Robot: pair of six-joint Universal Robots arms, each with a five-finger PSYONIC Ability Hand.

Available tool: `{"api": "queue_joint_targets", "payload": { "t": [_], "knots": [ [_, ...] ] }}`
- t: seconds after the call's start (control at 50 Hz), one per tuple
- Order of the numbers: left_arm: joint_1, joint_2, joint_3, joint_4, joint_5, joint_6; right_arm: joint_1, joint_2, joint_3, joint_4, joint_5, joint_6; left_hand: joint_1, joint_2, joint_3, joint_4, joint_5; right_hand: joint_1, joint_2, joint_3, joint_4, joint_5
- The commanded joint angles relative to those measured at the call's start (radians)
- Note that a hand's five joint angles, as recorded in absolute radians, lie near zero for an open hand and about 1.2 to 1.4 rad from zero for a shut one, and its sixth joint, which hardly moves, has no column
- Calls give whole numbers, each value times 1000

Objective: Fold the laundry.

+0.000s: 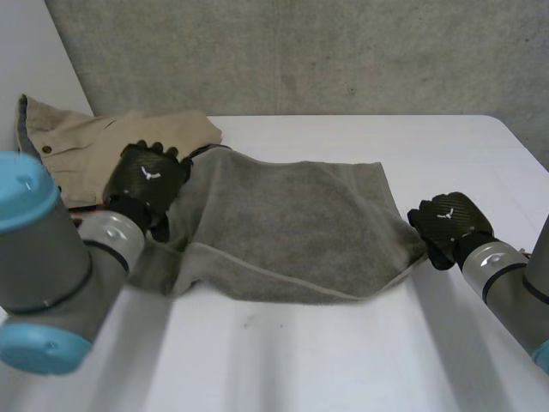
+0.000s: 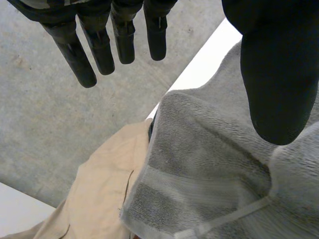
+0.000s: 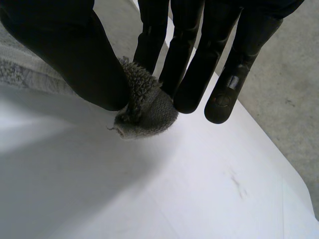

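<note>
one grey towel [image 1: 292,227] lies spread across the middle of the white table [image 1: 343,360], and one beige garment [image 1: 86,146] lies crumpled against the towel's far left corner. the left hand [image 1: 147,178] is over that corner, fingers straight and wide of the thumb, holding nothing. the right hand [image 1: 448,223] pinches the towel's near right corner between thumb and fingers.

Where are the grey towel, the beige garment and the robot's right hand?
grey towel [image 1: 292,223]: head view, its middle.
beige garment [image 1: 86,146]: head view, its middle fabric.
right hand [image 1: 446,220]: head view, the hand's back.
</note>
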Motion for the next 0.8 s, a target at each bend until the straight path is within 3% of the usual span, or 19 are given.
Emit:
{"api": "queue_joint_targets", "payload": {
  "t": [0.02, 0.22, 0.42, 0.5, 0.52, 0.58, 0.7, 0.8],
  "knots": [
    [158, -135, 134, -220, 127, -98, -29, 0, 1, -2, -1, 0, 152, 163, 164, 166, 175, 426, 230, 211, 204, 240],
    [241, -275, 204, -285, 144, -95, -52, -2, -2, 0, -1, -5, 178, 190, 190, 193, 201, 426, 230, 211, 204, 240],
    [247, -329, 219, -265, 132, -92, -46, -2, 3, 1, -1, -5, 313, 325, 325, 327, 336, 426, 230, 211, 204, 240],
    [249, -338, 220, -267, 121, -92, -47, -2, 1, 1, 0, -6, 545, 556, 557, 559, 568, 426, 230, 211, 204, 240],
    [249, -335, 220, -267, 110, -92, -49, -2, 0, 3, 0, -8, 769, 781, 781, 783, 792, 426, 230, 211, 204, 240],
    [236, -329, 217, -267, 93, -92, -50, 0, -5, 14, 0, -9, 1026, 1038, 1038, 1040, 1049, 426, 230, 211, 204, 240],
    [233, -185, 165, -271, 64, -98, -63, -43, -23, 135, -3, -97, 1091, 1103, 1103, 1105, 1114, 426, 230, 211, 204, 240],
    [233, 15, 37, -279, 73, -95, -104, -167, -52, 381, -1, -296, 1091, 1103, 1103, 1105, 1114, 426, 230, 211, 204, 240]
  ]
}}
